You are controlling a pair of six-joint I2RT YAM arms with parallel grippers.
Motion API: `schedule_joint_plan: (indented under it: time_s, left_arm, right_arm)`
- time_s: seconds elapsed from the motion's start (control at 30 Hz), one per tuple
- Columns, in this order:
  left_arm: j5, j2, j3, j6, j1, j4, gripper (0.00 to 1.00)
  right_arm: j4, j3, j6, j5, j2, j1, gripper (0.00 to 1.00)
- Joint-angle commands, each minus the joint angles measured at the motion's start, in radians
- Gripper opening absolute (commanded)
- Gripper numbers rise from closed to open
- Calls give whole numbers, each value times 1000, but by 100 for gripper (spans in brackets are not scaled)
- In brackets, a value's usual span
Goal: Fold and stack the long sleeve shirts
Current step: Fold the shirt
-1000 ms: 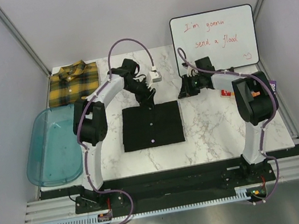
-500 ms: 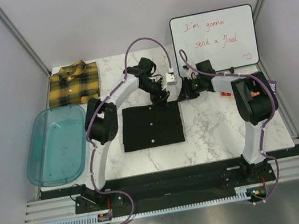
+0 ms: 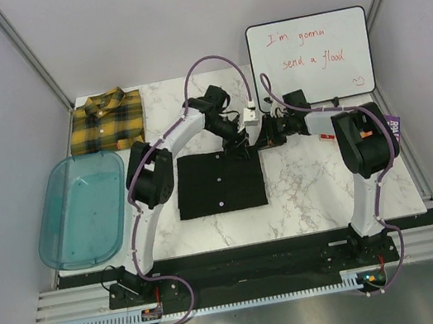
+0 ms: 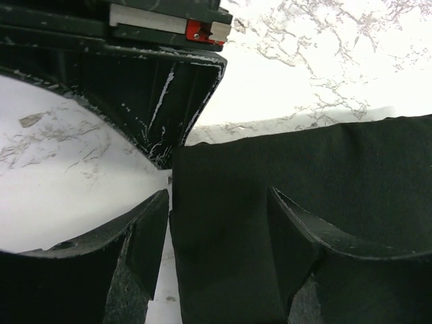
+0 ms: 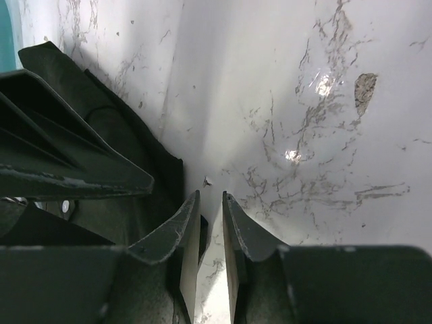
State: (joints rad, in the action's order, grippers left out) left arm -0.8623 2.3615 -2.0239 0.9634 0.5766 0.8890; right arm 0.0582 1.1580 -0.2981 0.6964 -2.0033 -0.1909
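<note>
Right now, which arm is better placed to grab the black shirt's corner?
Probably left. The left hand is open and straddles the far right corner of the black shirt, cloth between its fingers. The right hand sits beside that edge, barely open, only table between its fingers.

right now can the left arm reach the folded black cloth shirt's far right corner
Probably yes: its open jaws straddle that corner of the folded black cloth shirt, though the right arm crowds close.
</note>
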Motion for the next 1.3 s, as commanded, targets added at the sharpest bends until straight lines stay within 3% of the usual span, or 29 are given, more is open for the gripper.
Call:
schedule_joint_plan:
  time_s: [0.0, 0.17, 0.27, 0.37, 0.4, 0.5, 0.9, 1.27]
  left_arm:
    - [-50, 24, -39, 57, 14, 21, 66]
    - [-29, 47, -62, 40, 20, 22, 70]
    - [-27, 39, -53, 55, 19, 22, 61]
    - [-55, 6, -30, 60, 14, 22, 38]
    - [-75, -14, -15, 70, 9, 21, 22]
    - [-89, -76, 50, 122, 5, 22, 9]
    - [-87, -151, 117, 198, -6, 16, 4]
    - [-84, -160, 116, 202, -6, 18, 3]
  right_arm:
    - [-46, -6, -24, 49, -17, -4, 27]
    - [-51, -11, -29, 94, -8, -7, 26]
    - [-87, -18, -39, 126, 4, -10, 25]
    - [-90, -37, -47, 88, 23, -9, 28]
    - [-89, -46, -44, 69, 26, -8, 29]
    - [-83, -49, -45, 38, 24, -1, 29]
    - [-20, -38, -55, 46, 6, -2, 35]
    - [48, -84, -32, 72, 44, -8, 34]
